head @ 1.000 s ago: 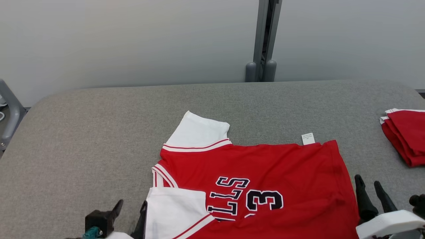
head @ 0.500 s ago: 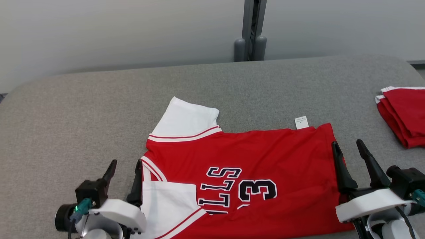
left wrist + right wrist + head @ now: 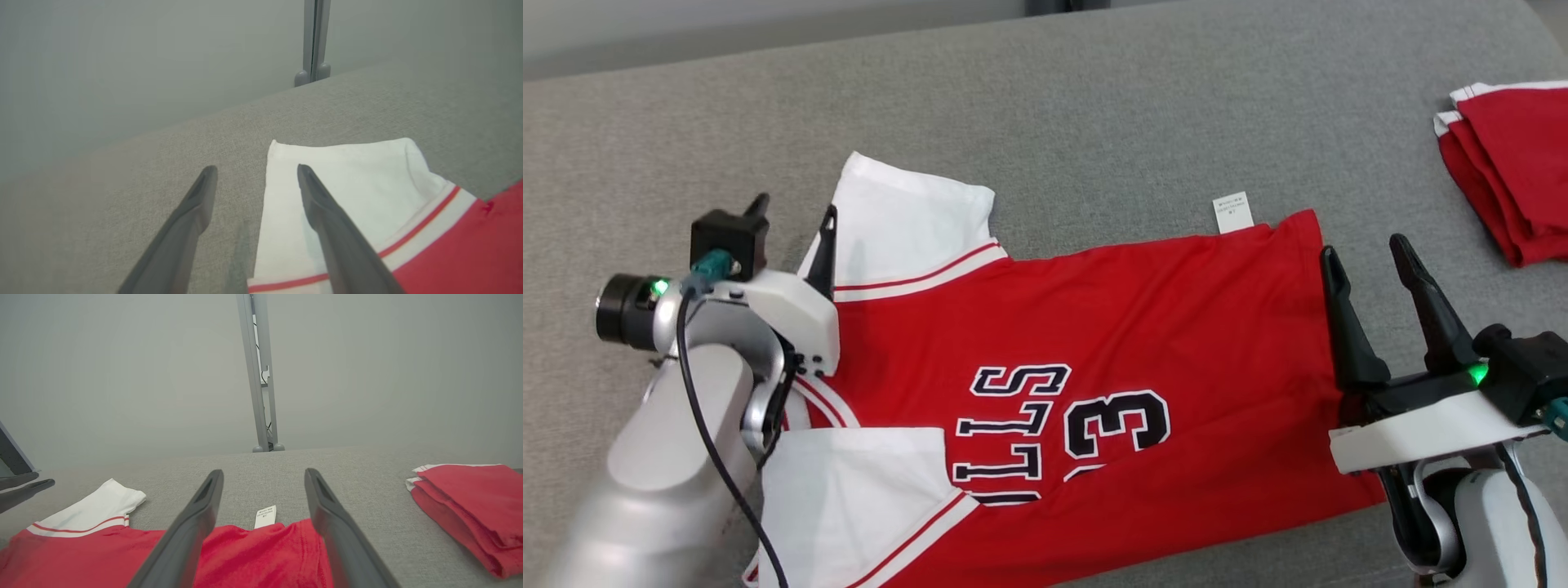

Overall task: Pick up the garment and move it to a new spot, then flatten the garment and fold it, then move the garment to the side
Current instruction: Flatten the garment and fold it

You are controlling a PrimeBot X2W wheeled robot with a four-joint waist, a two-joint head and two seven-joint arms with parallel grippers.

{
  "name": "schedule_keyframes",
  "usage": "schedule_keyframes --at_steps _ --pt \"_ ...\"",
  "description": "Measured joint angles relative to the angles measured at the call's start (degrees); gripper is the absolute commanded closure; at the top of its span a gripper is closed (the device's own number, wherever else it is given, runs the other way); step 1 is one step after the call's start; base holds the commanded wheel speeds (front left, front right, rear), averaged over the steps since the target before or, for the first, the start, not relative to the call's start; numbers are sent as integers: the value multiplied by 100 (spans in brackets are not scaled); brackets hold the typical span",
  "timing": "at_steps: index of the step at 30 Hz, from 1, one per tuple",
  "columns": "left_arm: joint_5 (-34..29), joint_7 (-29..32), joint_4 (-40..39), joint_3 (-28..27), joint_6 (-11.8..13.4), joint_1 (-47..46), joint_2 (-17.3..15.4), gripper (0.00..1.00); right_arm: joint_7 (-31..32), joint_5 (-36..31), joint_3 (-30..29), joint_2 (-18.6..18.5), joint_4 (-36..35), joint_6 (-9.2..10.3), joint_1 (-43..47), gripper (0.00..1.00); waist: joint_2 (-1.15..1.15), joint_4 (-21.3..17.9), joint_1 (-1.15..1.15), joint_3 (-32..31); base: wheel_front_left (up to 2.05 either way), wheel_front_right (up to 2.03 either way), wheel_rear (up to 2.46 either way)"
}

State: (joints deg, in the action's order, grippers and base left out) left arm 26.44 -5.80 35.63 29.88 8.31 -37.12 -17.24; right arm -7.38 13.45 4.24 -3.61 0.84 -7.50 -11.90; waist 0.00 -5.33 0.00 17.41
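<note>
A red jersey (image 3: 1111, 327) with white sleeves and dark lettering lies spread sideways on the grey padded table (image 3: 1094, 98). Its far white sleeve (image 3: 907, 220) points up-left, the near sleeve (image 3: 849, 490) lies low in the head view. My left gripper (image 3: 792, 216) is open at the far sleeve's outer edge, one finger over the white cloth (image 3: 347, 183), the other over bare table. My right gripper (image 3: 1368, 257) is open at the jersey's hem (image 3: 261, 547) on the right, beside the white label (image 3: 1232, 212), holding nothing.
A folded red garment (image 3: 1511, 163) with white trim lies at the table's right edge, also in the right wrist view as a stack (image 3: 466, 506). A grey post (image 3: 261, 375) stands behind the table against a pale wall. Bare table stretches beyond the jersey.
The head camera has tilted down, hiding most of the wall. Both grippers have advanced: the left up to the far sleeve's edge, the right a little farther along the hem. The jersey lies as before.
</note>
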Motion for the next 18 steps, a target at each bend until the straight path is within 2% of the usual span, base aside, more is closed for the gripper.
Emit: schedule_keyframes --at_steps 7,18 --pt "-208 485 892 240 -270 -1010 -33 0 31 -25 76 55 -226 0 -148 0 0 -339 0 436 0 0 0" --pt "-326 565 2084 425 -605 -1824 -56 0 -22 76 79 73 -188 0 -146 0 0 -639 0 734 0 0 0"
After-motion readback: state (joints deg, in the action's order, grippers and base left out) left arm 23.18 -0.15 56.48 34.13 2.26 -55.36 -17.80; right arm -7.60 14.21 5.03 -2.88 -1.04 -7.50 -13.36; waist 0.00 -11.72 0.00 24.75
